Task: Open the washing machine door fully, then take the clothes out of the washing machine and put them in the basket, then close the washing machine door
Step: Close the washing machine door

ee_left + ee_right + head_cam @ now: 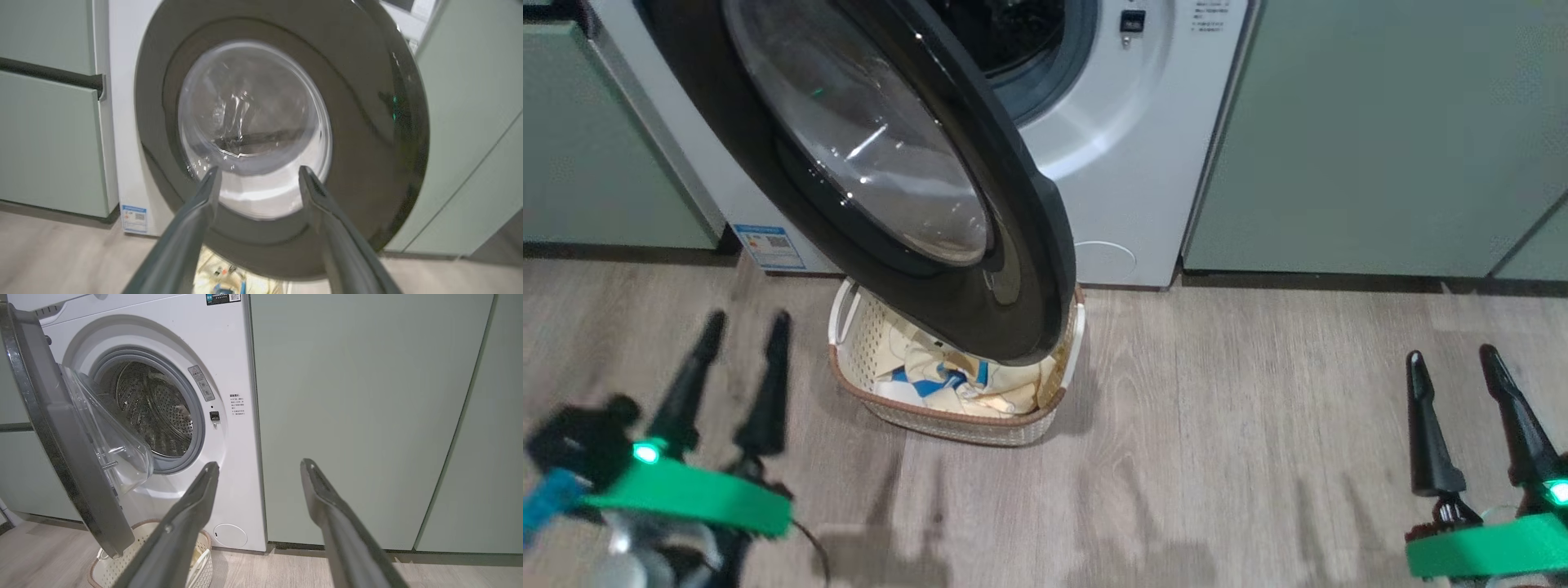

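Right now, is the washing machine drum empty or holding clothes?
Empty where visible: bare perforated metal inside the washing machine; the clothes lie in the basket.

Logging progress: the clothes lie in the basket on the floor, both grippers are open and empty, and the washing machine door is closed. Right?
No, the washing machine door stands open: the right wrist view shows it swung out from the machine. The clothes do lie in the basket on the floor; left gripper and right gripper are open and empty.
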`<state>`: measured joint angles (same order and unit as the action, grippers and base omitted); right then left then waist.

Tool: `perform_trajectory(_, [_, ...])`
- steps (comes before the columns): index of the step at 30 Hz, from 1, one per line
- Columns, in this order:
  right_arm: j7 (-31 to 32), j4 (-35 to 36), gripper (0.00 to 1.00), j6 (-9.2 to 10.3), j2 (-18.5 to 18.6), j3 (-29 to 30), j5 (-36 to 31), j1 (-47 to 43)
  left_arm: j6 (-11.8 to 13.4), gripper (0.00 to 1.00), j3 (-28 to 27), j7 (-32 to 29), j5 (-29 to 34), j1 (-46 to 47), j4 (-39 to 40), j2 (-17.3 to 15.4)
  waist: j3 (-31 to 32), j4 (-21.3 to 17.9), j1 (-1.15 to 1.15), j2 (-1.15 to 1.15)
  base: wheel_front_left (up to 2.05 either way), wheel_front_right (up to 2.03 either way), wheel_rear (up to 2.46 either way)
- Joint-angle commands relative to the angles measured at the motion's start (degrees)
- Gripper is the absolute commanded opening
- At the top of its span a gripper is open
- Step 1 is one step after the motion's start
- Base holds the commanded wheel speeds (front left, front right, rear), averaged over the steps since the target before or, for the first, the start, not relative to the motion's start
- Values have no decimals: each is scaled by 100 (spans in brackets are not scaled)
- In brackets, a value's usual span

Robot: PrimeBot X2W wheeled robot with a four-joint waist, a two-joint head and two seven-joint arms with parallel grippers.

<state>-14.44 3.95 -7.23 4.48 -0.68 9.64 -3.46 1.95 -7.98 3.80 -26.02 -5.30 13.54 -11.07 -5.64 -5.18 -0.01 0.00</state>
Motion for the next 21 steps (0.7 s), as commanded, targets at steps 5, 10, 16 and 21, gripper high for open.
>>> perform_trajectory(5, [-56, 153, 100, -25, 145, -158, -27, -4, 348, 100, 157, 174, 843, -167, 308, -54, 175, 29, 1, 0, 0, 0, 0])
perform_trajectory(10, [-56, 141, 100, -25, 139, -158, -19, -134, 613, 100, 287, 254, 1181, -478, 242, 78, 308, 29, 1, 0, 0, 0, 0])
perform_trajectory(16, [-56, 125, 100, -25, 101, -180, -14, -283, 663, 100, 281, 333, 1112, -574, 81, 159, 375, 5, 1, 0, 0, 0, 0])
perform_trajectory(21, [-56, 88, 100, -25, 67, -215, 10, -344, 679, 100, 252, 382, 1051, -597, 4, 175, 427, -40, 1, 0, 0, 0, 0])
